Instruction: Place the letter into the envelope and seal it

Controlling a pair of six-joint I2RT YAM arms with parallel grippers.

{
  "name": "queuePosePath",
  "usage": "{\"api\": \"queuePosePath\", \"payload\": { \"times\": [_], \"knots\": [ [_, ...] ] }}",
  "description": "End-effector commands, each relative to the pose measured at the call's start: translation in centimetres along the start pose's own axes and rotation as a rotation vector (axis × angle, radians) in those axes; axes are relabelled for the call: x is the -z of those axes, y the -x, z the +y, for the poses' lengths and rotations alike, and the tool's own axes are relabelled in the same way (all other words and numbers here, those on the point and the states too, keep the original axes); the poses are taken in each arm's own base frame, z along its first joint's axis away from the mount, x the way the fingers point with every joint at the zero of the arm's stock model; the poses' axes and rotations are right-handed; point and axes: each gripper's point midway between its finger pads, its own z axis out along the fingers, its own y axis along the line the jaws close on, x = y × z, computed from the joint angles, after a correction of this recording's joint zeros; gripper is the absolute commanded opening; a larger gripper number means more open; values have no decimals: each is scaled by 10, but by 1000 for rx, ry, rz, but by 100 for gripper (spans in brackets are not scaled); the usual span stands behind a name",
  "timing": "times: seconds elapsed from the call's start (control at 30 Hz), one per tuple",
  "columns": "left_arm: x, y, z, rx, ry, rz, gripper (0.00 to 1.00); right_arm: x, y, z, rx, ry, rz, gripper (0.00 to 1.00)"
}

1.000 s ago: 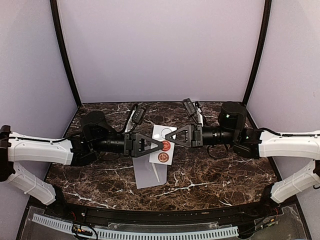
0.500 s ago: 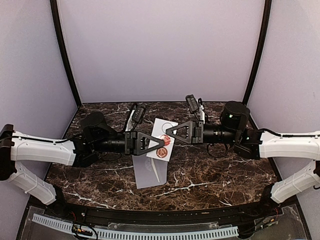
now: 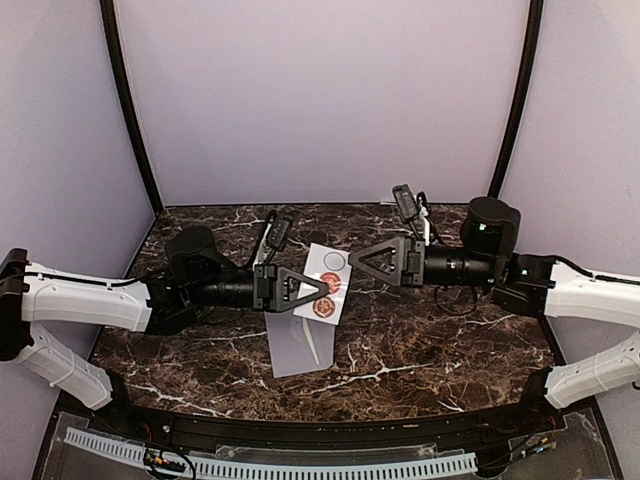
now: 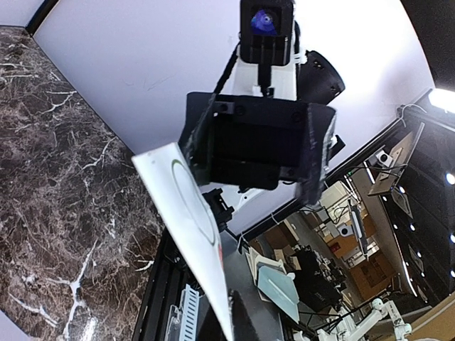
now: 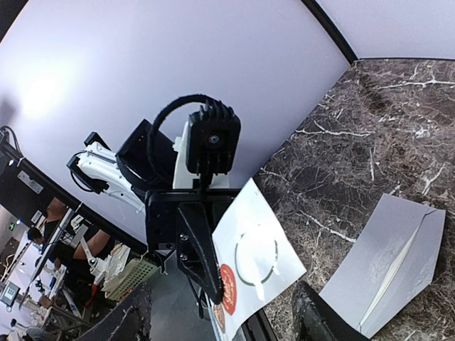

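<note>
The grey-lavender envelope (image 3: pixel 298 346) lies flat on the marble table, below the two grippers; in the right wrist view the envelope (image 5: pixel 387 261) sits at the lower right. The letter is out of view. My left gripper (image 3: pixel 327 291) is shut on the left edge of a white sticker strip (image 3: pixel 338 263) held above the table. The strip carries two red round seals and one empty ring. My right gripper (image 3: pixel 352 266) stands open just right of the strip, touching nothing. Its fingers (image 5: pixel 313 318) frame the sticker strip (image 5: pixel 274 245) from a short distance.
The dark marble table (image 3: pixel 450 340) is walled by lavender panels at the back and sides. Two black posts (image 3: pixel 130 110) stand at the back corners. A perforated white rail (image 3: pixel 270 466) runs along the near edge.
The right gripper opened, let go of the sticker strip and drew back to the right. The left gripper shut on the strip, which now hangs from it alone.
</note>
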Motion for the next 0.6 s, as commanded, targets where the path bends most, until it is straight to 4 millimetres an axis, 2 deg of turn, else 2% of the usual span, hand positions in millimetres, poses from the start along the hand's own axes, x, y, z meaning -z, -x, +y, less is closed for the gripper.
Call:
{"api": "queuePosePath", "payload": {
  "times": [0.0, 0.07, 0.17, 0.3, 0.57],
  "knots": [
    [2, -5, 0, -3, 16, 27, 0, 21, 16, 3, 61, -84, -40, 67],
    [1, -9, 0, 2, 14, 50, 0, 24, 15, 7, 80, -81, -20, 68],
    [1, -13, -2, -5, 2, 77, 0, 20, 7, 21, 95, -17, 57, 59],
    [1, -19, -5, -3, -18, 120, 0, 9, -7, 37, 105, 69, 140, 53],
    [1, -22, -16, -28, -62, 153, 0, -15, -32, 27, 72, 101, 241, 44]
  ]
}}
